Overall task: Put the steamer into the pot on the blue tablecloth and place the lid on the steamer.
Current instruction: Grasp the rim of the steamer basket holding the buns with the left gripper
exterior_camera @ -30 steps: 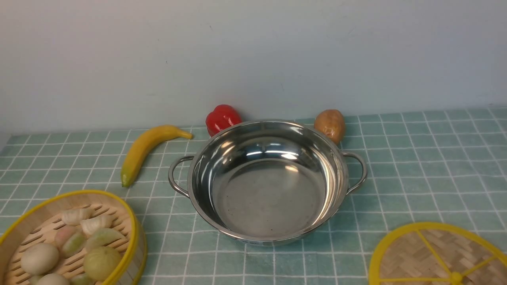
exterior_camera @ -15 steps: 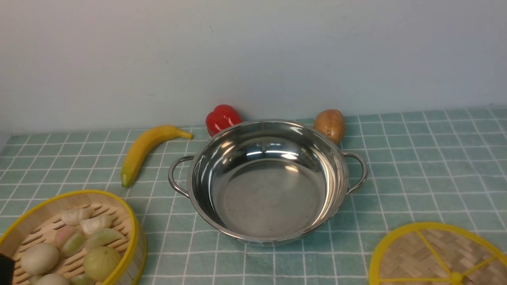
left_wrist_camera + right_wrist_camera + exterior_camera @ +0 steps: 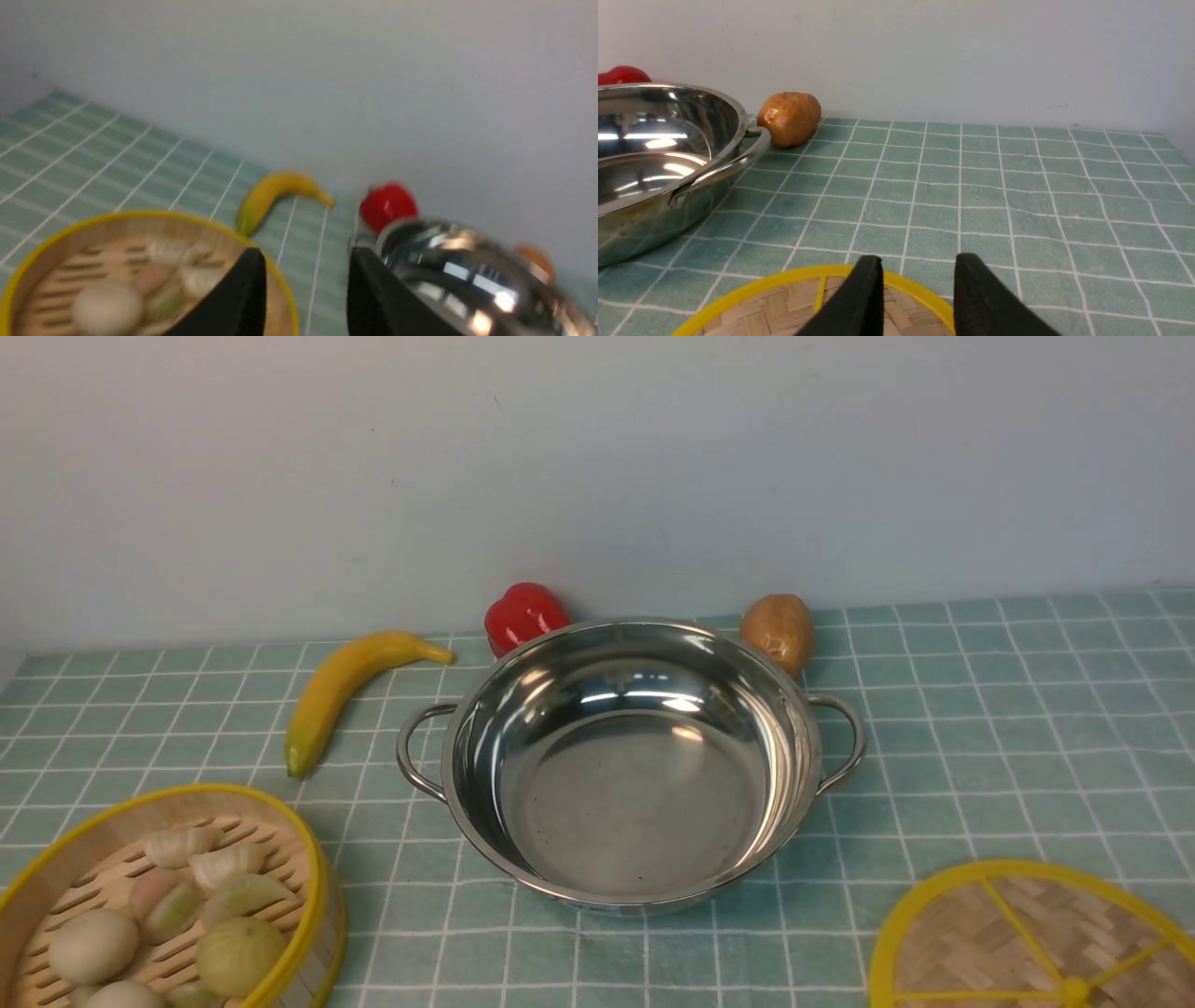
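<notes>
The steamer, a bamboo basket with a yellow rim and pale buns and dumplings, sits on the blue tablecloth at the front left. The empty steel pot stands in the middle. At the front right lies the flat woven lid, partly cut off. Neither gripper shows in the front view. In the blurred left wrist view my left gripper is open above the steamer's rim on the side of the pot. My right gripper is open over the lid's far rim, holding nothing.
A yellow banana lies behind and left of the pot. A red pepper and a brown potato sit against the pale wall just behind the pot.
Half a second ago a dark part showed at the front view's bottom left edge beside the steamer; it is out of that view now. Steamer, pot and lid have not moved.
</notes>
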`<state>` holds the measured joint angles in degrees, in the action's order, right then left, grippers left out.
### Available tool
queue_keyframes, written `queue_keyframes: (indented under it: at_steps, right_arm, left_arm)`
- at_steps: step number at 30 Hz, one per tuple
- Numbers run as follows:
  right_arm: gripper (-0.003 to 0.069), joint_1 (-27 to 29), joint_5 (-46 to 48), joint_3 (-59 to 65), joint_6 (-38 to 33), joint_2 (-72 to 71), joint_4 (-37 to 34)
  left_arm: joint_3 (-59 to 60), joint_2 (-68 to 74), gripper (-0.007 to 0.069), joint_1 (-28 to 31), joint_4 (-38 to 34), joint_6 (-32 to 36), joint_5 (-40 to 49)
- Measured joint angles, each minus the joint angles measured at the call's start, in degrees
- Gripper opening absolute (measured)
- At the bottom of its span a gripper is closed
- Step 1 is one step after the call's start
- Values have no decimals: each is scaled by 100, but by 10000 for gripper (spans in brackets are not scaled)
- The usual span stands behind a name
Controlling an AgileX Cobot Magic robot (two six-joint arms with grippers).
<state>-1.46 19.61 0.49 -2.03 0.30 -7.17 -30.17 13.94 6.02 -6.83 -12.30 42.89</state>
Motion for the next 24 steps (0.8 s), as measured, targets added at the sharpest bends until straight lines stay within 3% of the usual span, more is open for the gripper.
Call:
queue_keyframes:
  at_steps: [2,4,10,24]
  right_arm:
    - [240,0,0,0,0,0,0]
    - [240,0,0,0,0,0,0]
    - [240,0,0,0,0,0,0]
    - [240,0,0,0,4,0,-4]
  left_arm:
    - [-484,427,243,0,-138,396,620]
    - [-1226,1262,243,0,-549,1296,1767]
    - [-2042,3153,243,0,-1151,2938,2597]
    - [-2146,6546,243,-6,-1344,3296,1845]
